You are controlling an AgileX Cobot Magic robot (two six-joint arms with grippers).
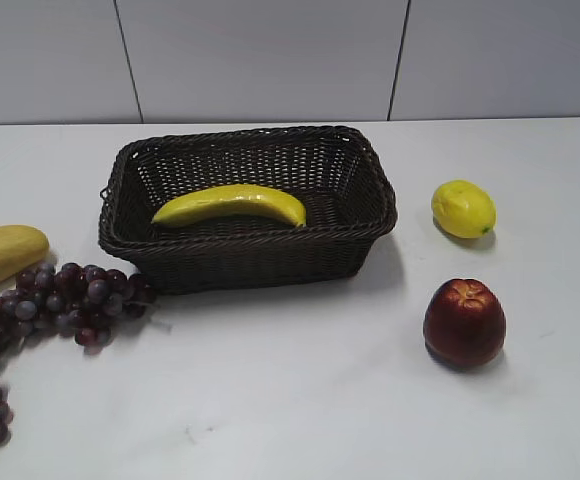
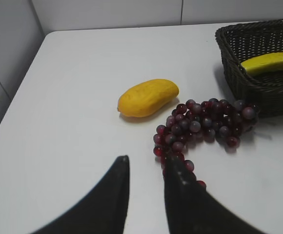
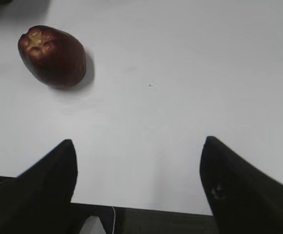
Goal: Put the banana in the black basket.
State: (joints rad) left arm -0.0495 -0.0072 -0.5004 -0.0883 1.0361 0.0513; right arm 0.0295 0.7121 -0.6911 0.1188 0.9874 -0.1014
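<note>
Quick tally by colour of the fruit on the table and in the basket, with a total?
Yellow: 3, namely the banana in the black basket, the lemon, and the pale oblong fruit
Dark red: 1, the apple
Purple-red: 1 grape bunch
Total: 5

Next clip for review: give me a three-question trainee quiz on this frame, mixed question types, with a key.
1. True or false: the banana lies inside the black basket.
2. Which fruit sits nearest the basket's front left corner? A) grapes B) lemon C) apple
3. Fill in: in the right wrist view, the right gripper is ____ and holds nothing.

Key: 1 true; 2 A; 3 open. The left gripper hovers narrowly parted over the table near the grapes, also holding nothing.
</note>
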